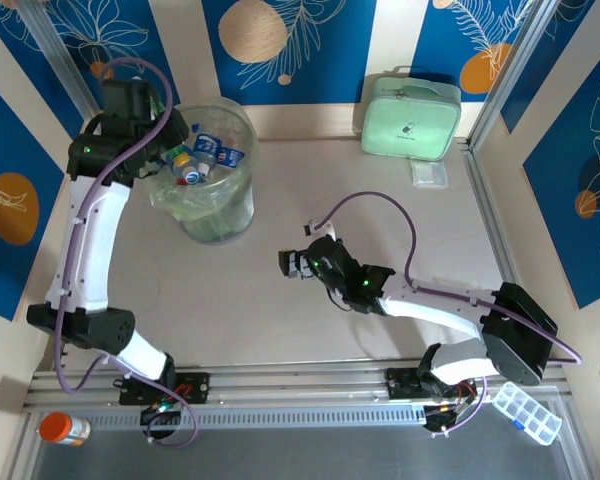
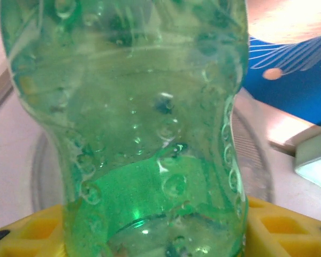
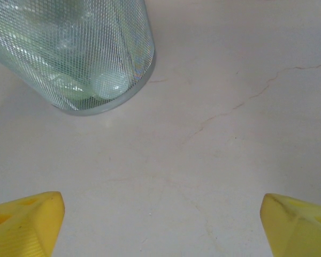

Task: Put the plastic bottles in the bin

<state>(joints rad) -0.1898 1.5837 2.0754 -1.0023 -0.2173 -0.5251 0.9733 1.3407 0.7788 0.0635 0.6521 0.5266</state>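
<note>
Left wrist view: the left gripper (image 2: 155, 235) has its yellow fingers clamped on a clear green plastic bottle (image 2: 144, 123) at the rim of the round translucent bin (image 1: 230, 205), where other bottles (image 1: 208, 155) lie. The right gripper (image 1: 293, 262) hangs wide open above the pale table (image 1: 410, 230).

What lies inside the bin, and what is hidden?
Several plastic bottles with blue labels lie in the bin. The left gripper, holding a green bottle, covers the opening's left side; anything beneath the top bottles is hidden.
</note>
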